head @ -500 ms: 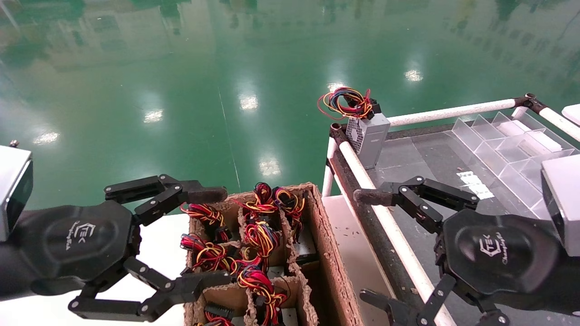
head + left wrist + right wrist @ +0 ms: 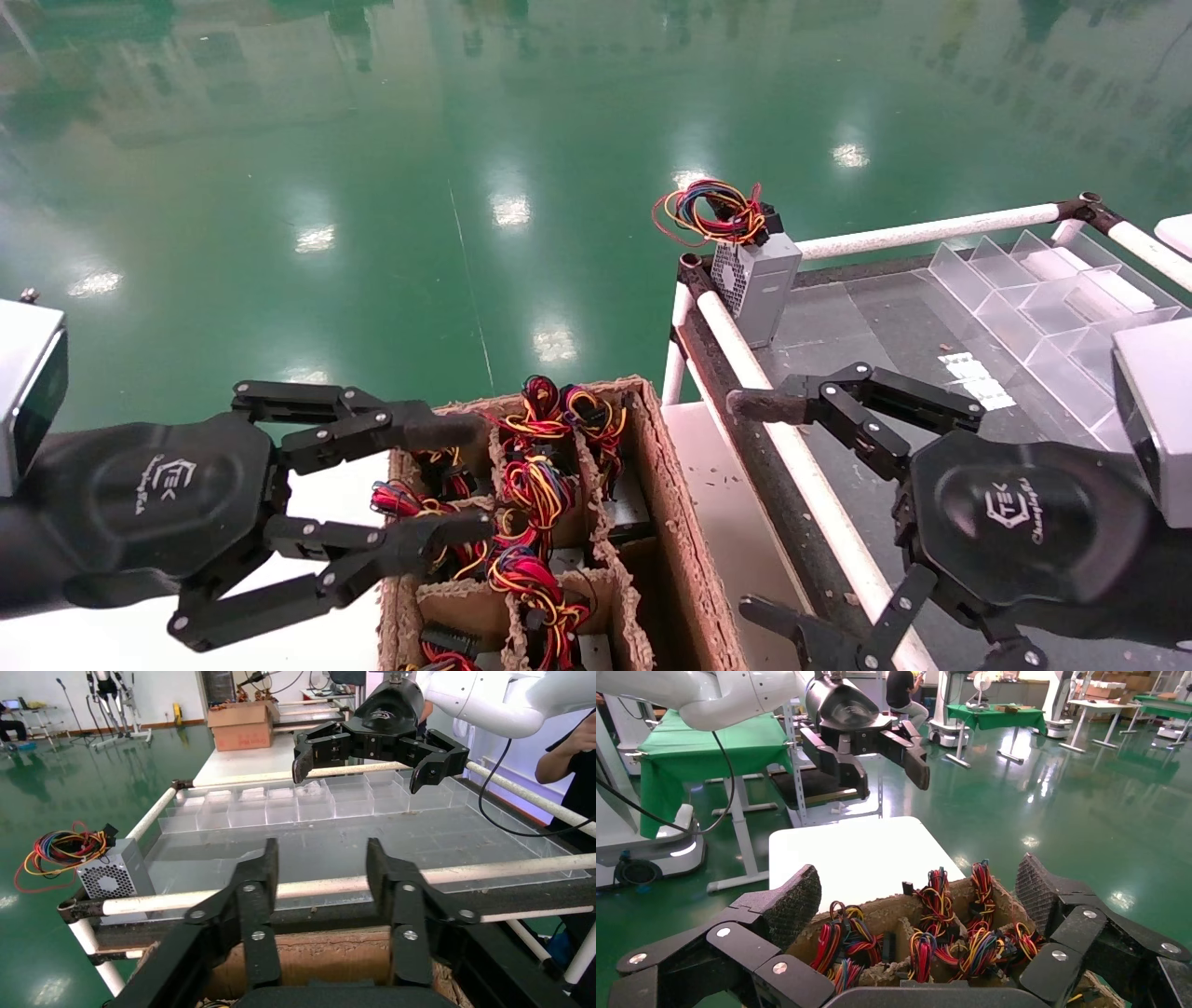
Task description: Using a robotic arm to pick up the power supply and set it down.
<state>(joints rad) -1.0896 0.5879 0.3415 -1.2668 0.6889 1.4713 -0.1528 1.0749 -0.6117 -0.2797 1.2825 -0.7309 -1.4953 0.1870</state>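
Faintly, "TEK" marks the left pincer (image 2: 461, 480).

robot lab or factory hall, glossy green floor (image 2: 391, 186), green-draped tables (image 2: 701, 748), pipe-framed workbench (image 2: 365, 839)

Cardboard crate (image 2: 684, 559), clear divider tray (image 2: 1043, 280), green floor (image 2: 372, 186)

- Floor (image 2: 372, 140): glossy green, mirror-like.
- Box (image 2: 684, 550): rough, fibrous brown cardboard.
- Power supply (image 2: 756, 280): matt silver-grey metal.
- Divider tray (image 2: 1043, 280): clear, smooth plastic.
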